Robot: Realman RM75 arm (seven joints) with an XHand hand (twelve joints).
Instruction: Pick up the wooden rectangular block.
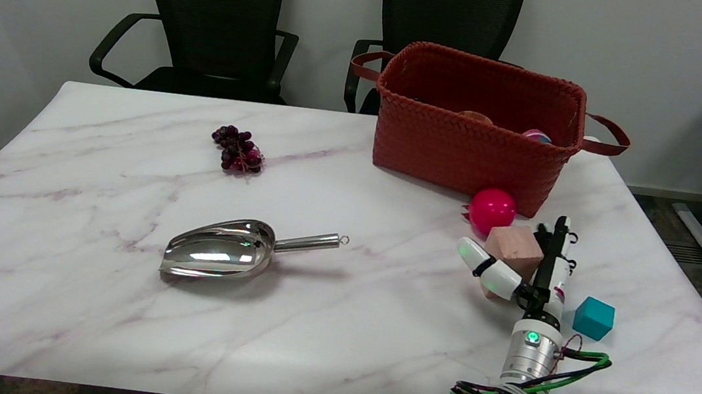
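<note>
A: Where is the wooden block [515, 247] now?

B: Just in front of the woven basket [462, 150], at its right front corner, with the pink ball [492, 210] touching or nearly touching its far side. It sits on the table [114, 302].

A: And the right hand [524, 270]?

B: Around the block: thumb [488, 267] across its near left face, the other fingers [554, 260] along its right side. Whether they press the wood or only bracket it, I cannot tell. The block does not look lifted.

A: What could spoil the pick?

B: I judge the hold shallow. If the fingers close on a corner, the block may twist out. It could also nudge the ball, which would roll off from the basket. The teal cube [593, 318], nearer than the basket and right of the wrist, could be knocked if the arm swings.
</note>
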